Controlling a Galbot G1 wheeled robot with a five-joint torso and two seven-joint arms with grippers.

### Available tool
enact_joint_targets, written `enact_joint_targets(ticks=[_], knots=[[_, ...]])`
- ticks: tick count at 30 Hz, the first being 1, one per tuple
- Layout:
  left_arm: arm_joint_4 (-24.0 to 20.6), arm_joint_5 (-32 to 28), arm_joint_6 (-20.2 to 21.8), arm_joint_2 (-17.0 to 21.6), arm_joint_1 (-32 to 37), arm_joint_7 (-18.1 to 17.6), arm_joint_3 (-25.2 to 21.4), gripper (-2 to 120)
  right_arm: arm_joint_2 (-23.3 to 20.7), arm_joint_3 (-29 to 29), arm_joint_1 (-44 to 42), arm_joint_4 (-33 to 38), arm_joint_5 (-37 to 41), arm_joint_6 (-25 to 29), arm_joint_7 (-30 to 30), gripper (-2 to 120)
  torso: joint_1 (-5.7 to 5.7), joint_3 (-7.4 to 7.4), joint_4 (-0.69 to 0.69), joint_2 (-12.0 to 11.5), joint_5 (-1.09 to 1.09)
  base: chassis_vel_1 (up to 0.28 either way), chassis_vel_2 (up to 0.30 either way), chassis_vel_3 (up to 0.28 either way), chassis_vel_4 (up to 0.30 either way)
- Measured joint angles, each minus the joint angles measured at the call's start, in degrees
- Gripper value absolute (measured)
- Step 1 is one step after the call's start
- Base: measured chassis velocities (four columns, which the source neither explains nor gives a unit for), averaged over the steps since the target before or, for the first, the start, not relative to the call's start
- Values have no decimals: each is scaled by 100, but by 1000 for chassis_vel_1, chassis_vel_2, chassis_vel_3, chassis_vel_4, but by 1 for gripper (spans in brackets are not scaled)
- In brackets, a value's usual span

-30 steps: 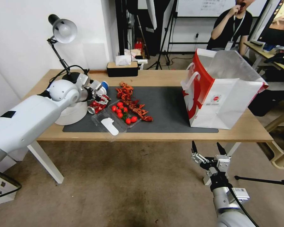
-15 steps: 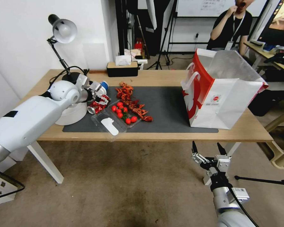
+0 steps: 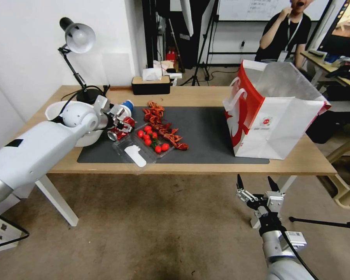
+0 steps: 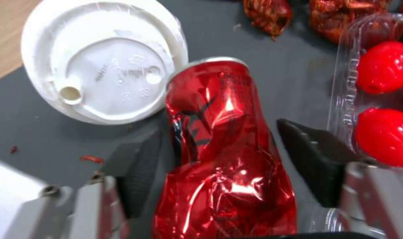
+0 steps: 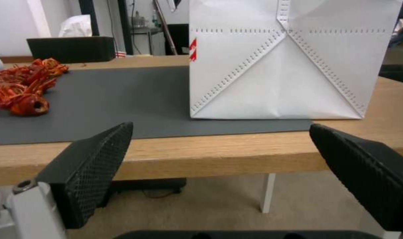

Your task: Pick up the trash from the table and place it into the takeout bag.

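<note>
Jaws of left gripper [image 4: 219, 159] straddle crushed red can [image 4: 219, 156], unclenched; right gripper [image 3: 256, 186] spread.

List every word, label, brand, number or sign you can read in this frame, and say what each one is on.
No text can be read with certainty.
takeout bag: small red logo with lines of print beneath, too small to read.
lidded cup: embossed marks on its white lid, too faint to read.
crushed red can, between the left gripper's open fingers: dark markings, distorted, unreadable.
whiteboard: handwriting, too small.

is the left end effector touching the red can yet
Apart on one side: the left wrist view shows mat between one finger and the can; the other side cannot be told.
</note>
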Motion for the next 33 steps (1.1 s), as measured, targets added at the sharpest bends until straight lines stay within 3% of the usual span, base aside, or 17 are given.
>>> enact_joint_targets(ticks=[2,3,10,19,33], knots=[[-5,-5,0,0,6,-9,-1,64,0,1,-1,0,0,0,1,100,0,0,0,0,1,0,0,0,0],[-29,-17,1,4,18,-24,-6,56,3,2,-5,-1,-6,0,5,100,0,0,1,0,0,0,0,0,0],[-53,-52,1,23,25,-48,-26,41,11,2,-8,-2,-21,0,8,100,0,0,0,0,1,0,0,0,0],[-85,-93,1,62,26,-76,-42,41,14,0,-8,-2,-26,-5,12,100,0,0,0,0,1,0,0,0,0],[-539,-487,2,261,119,-289,-433,41,38,-12,-15,26,-46,-10,8,100,0,0,0,0,1,0,0,0,0]])
